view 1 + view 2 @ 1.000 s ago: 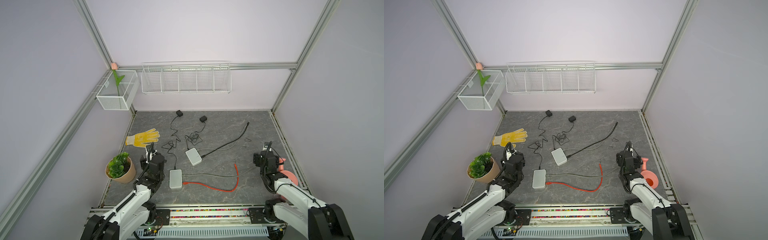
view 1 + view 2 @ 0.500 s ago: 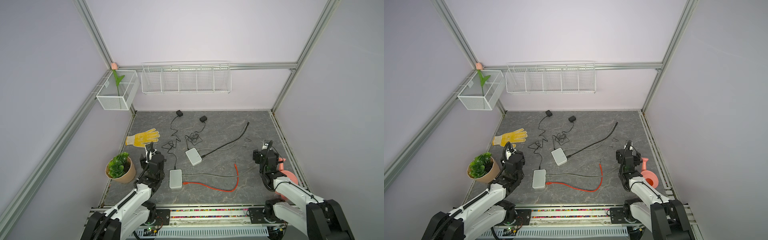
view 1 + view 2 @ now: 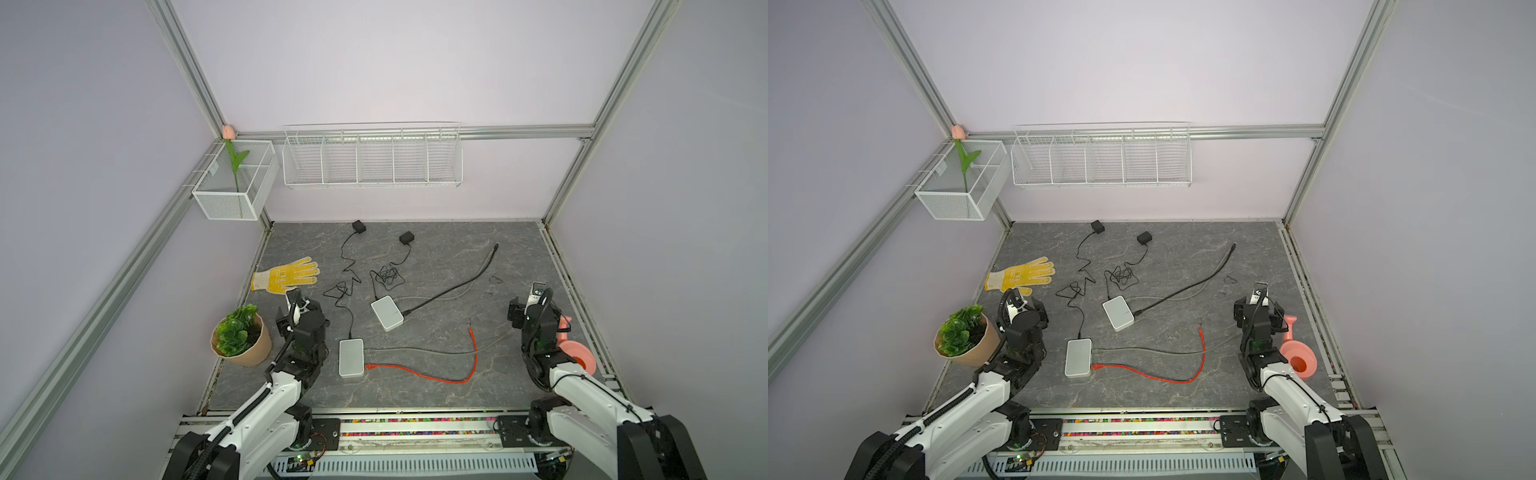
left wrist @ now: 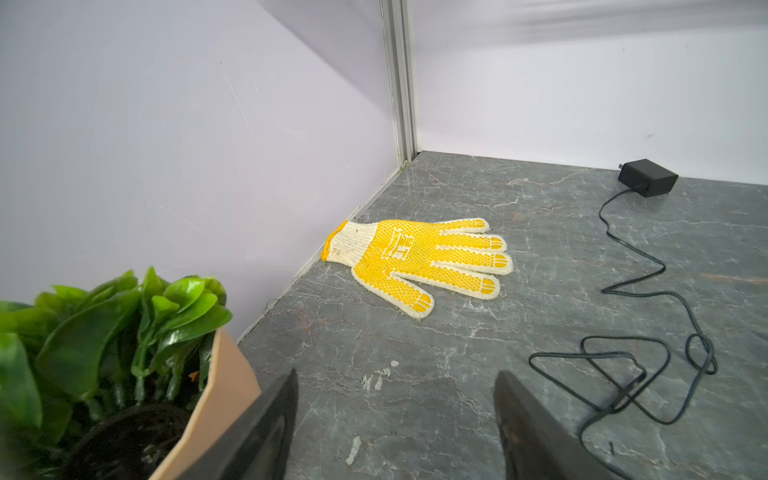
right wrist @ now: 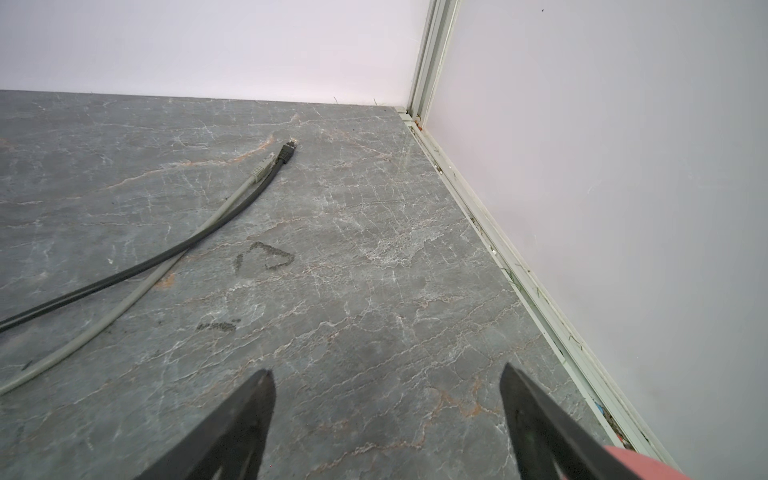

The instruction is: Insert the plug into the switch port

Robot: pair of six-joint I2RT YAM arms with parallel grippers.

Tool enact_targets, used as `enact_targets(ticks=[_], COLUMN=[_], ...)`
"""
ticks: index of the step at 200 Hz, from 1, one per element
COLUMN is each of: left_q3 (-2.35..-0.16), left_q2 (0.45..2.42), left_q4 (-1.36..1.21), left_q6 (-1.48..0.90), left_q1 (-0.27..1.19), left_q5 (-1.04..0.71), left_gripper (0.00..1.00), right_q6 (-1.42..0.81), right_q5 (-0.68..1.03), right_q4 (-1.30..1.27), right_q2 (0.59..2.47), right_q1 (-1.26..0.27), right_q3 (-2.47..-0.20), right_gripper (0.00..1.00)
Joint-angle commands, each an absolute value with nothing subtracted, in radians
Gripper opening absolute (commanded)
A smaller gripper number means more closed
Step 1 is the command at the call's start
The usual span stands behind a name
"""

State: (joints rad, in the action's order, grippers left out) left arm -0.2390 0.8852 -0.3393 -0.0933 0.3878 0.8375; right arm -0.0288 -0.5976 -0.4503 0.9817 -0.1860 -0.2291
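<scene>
Barely any movement since earlier: left gripper (image 4: 397,374) jaws spread slightly wider, right arm shifted a touch. Both the left and the right gripper (image 5: 386,370) are wide and hold nothing. On the desk (image 3: 436,399), red cable (image 3: 419,374) plug (image 3: 370,366) lies against the near switch (image 3: 351,357); cannot tell if it is seated.
</scene>
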Motion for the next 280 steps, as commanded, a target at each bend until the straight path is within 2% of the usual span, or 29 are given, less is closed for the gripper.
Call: enact_targets(ticks=[1, 62, 104, 163, 280], left_q3=[-0.218, -0.107, -0.123, -0.133, -0.117], left_q2=[0.840, 0.709, 0.749, 0.813, 0.859], left_q4=[-0.329, -0.430, -0.448, -0.472, -0.574], left_q6=[-0.098, -0.051, -0.055, -0.092, -0.097], left_q1=[0.383, 0.382, 0.382, 0.382, 0.368], left_q5=[0.854, 0.805, 0.819, 0.897, 0.915], left_gripper=[0.76, 0.85, 0.89, 0.92, 0.96], right_q6=[-0.008, 0.007, 0.021, 0.070, 0.097], right_q5=[-0.589, -0.602, -0.616, -0.635, -0.641], right_q4=[-0.533, -0.627, -0.713, -0.953, -1.014], right_q2=[0.977, 1.006, 1.056, 1.244, 1.220], right_q1=[-0.192, -0.199, -0.199, -0.199, -0.250], right_q3=[-0.201, -0.181, -0.175, -0.192, -0.146], right_gripper=[0.88, 0.88, 0.88, 0.88, 0.88])
